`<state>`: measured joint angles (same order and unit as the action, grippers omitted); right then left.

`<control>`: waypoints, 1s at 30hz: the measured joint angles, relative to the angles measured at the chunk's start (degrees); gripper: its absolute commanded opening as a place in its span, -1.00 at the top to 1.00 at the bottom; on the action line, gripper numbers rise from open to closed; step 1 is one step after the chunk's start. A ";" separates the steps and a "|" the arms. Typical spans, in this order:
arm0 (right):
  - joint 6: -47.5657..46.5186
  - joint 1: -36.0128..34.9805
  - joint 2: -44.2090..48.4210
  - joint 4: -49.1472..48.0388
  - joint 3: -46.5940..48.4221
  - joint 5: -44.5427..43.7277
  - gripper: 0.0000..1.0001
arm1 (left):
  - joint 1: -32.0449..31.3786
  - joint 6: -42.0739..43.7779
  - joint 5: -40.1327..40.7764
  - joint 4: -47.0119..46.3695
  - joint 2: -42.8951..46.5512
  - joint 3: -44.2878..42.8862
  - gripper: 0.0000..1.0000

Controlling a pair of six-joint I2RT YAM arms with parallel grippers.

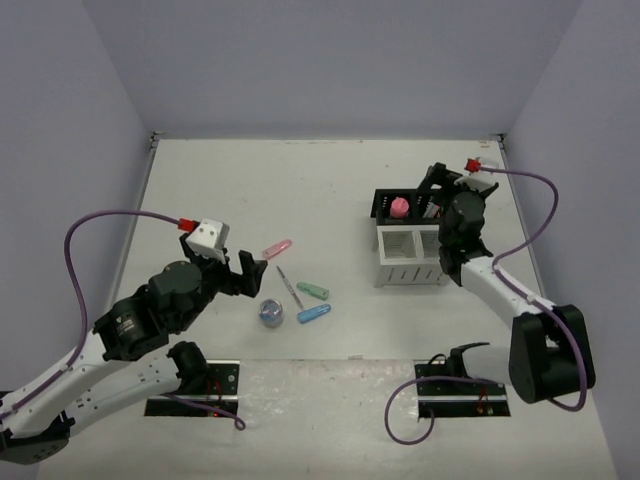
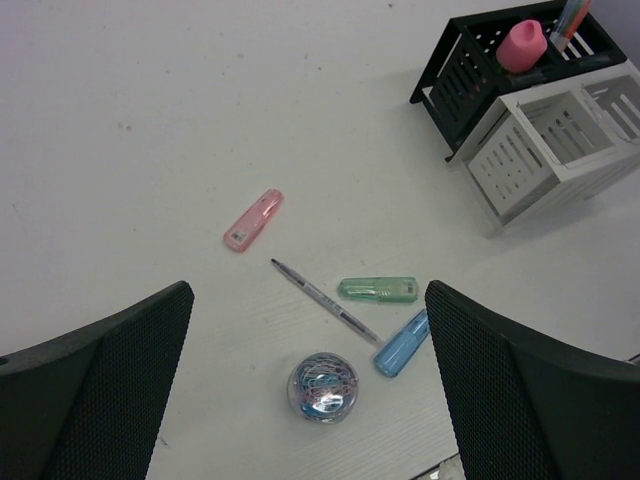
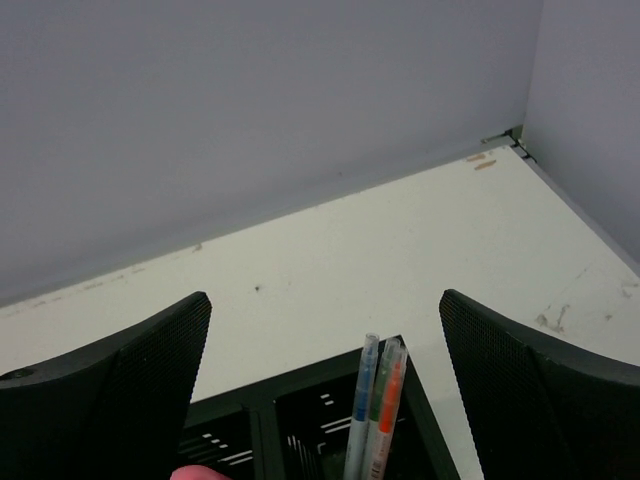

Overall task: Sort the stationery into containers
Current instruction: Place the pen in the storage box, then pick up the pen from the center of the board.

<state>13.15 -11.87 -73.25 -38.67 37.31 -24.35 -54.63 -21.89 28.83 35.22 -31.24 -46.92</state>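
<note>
Stationery is being seen loose on the table (image 1: 200, 180) by the left arm: a clear tub of paper clips, a blue capsule (image 1: 314, 313), a mint capsule (image 1: 313, 290), a thin pen (image 1: 289, 286) and, farther out, a pink capsule (image 1: 277, 247). The left gripper (image 1: 252, 270) is being held above them, fingers apart and empty. Beyond, a white box (image 1: 410, 258) is standing just before a black box (image 1: 382, 203), in which a pink piece (image 1: 398, 207) and three pens (image 3: 375, 400) are being stored. The right gripper (image 3: 325, 300) is being held over it, fingers wide apart.

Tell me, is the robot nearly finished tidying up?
Not yet. Three pens and a pink piece stand in the black box. The left gripper and right gripper are open, holding nothing. Left on the table: pink capsule, mint capsule, blue capsule, thin pen, round tub of paper clips.
</note>
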 measured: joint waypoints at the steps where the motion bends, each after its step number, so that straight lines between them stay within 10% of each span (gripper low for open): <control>1: 0.42 -0.10 2.08 2.74 0.74 0.20 -0.98 | 0.00 -0.04 0.28 0.01 -0.23 0.00 -1.00; 10: 7.24 -13.82 13.62 41.11 23.14 -1.15 -0.97 | 6.09 -6.13 9.60 1.76 -5.08 -0.42 -1.00; 20: 11.15 -17.12 23.31 53.39 19.24 23.47 -0.97 | 10.81 -22.03 13.76 9.61 -13.68 -4.18 -1.00; 30: 11.27 -17.27 22.44 65.67 17.11 21.75 -0.98 | 10.86 -42.32 6.60 16.00 -39.95 -13.21 -0.61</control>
<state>24.43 -29.15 -50.81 27.00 54.42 -2.60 -43.77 -64.21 35.42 51.22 -71.19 -60.13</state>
